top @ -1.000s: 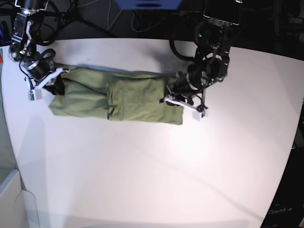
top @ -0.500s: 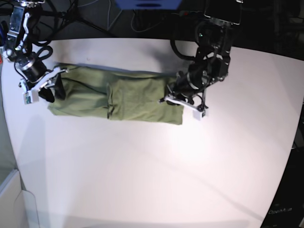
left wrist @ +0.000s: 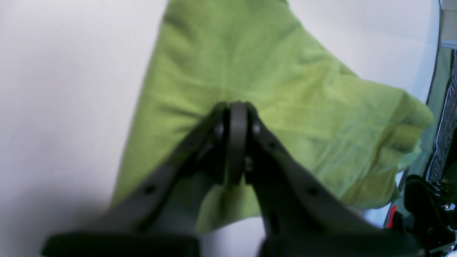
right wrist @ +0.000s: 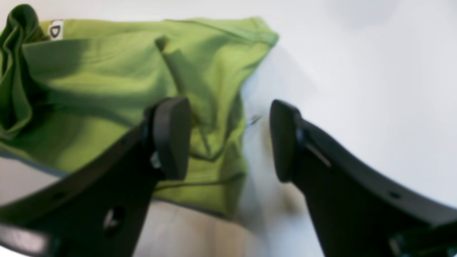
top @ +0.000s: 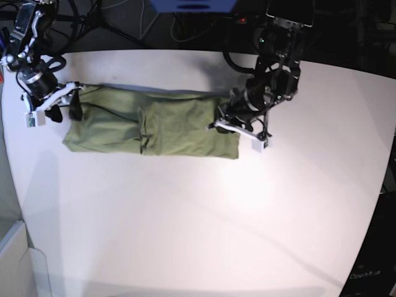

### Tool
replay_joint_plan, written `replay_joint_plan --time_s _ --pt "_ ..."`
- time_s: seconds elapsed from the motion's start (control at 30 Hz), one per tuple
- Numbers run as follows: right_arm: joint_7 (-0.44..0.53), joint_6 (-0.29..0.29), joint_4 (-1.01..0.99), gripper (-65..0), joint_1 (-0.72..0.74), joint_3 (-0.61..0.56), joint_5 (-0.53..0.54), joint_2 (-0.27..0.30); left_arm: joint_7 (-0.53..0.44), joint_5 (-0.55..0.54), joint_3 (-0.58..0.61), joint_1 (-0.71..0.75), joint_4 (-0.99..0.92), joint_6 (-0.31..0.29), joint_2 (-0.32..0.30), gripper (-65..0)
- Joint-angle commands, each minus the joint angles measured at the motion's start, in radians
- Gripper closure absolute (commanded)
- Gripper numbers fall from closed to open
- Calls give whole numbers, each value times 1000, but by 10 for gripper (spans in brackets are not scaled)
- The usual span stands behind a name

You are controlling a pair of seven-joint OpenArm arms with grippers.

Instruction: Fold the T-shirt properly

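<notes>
The T-shirt (top: pixel 154 127) lies on the white table (top: pixel 185 223) as a long olive-green strip running left to right. My left gripper (top: pixel 227 124) sits at its right end, shut on a pinch of the cloth (left wrist: pixel 285 89); in the left wrist view the fingers (left wrist: pixel 237 142) meet with a fold hanging below them. My right gripper (top: pixel 64 110) stands open just off the strip's left end. In the right wrist view its fingertips (right wrist: pixel 171 139) are spread over the shirt's edge (right wrist: pixel 214 107), gripping nothing. A small white neck label (right wrist: pixel 55 29) shows at the far corner.
Dark cables and a stand (top: pixel 117 25) crowd the space behind the table's far edge. A pale box (top: pixel 12 260) sits off the table's front left corner. The table's right edge (top: pixel 380 185) curves into darkness.
My right gripper has opened, let go of the shirt's left end and drawn back up and to the left. The left gripper stays shut on the right end, barely shifted.
</notes>
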Motion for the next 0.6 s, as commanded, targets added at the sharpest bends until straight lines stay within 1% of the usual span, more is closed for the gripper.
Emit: replay_joint_plan --time_s 0.0,0.03,0.4,0.5,0.57 --pt "23 3 5 -355 5 6 15 10 28 8 0 5 5 19 -2 -16" --pt "23 4 -5 -355 5 5 15 4 28 8 0 6 5 19 -2 -16" --pt "23 6 -112 -350 42 3 15 7 28 8 0 28 34 19 -2 -16" --pt "23 27 -121 -348 48 -34 15 6 31 8 3 28 51 19 -2 -16" --pt "23 32 -121 -348 48 -64 15 6 34 8 3 28 52 19 -2 -16"
